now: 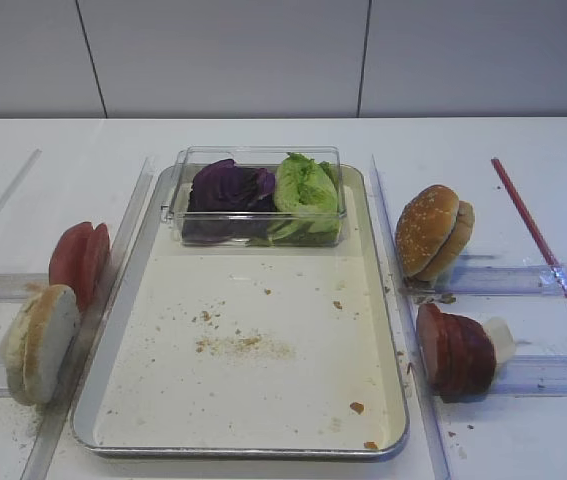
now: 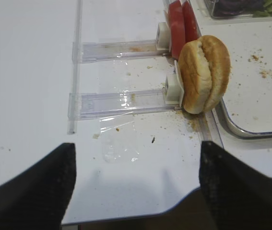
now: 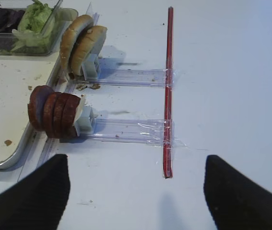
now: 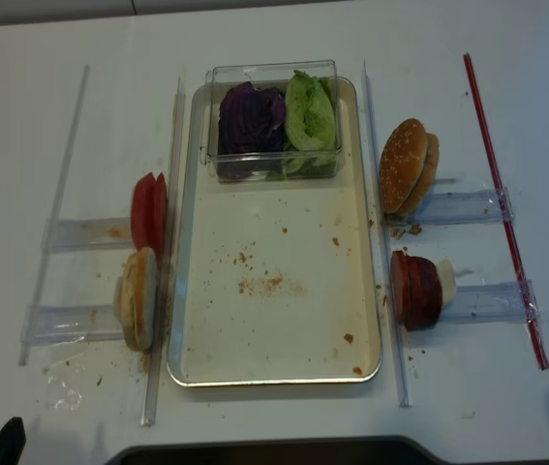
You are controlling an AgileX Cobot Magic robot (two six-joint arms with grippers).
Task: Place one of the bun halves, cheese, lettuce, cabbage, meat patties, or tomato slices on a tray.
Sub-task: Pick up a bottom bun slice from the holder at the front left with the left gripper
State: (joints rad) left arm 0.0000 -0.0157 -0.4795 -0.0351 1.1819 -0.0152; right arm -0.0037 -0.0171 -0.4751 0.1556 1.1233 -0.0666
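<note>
Both grippers, left gripper [image 2: 136,184] and right gripper [image 3: 136,191], stood open and empty, short of the racks. The bun halves [image 2: 204,74] stood on edge just outside the tray's [image 2: 251,133] left rim. You should have squared up before closing.

In both wrist views only the dark tips of the fingers [image 3: 32,196] show at the bottom corners, the rest cut off by the lower edge. The clear box [image 2: 243,10] in the left wrist view's upper right is cropped by the top edge, its leaves barely visible. A pale block [image 1: 500,340] hides behind the meat patties [image 1: 458,352]; what it is cannot be told.
</note>
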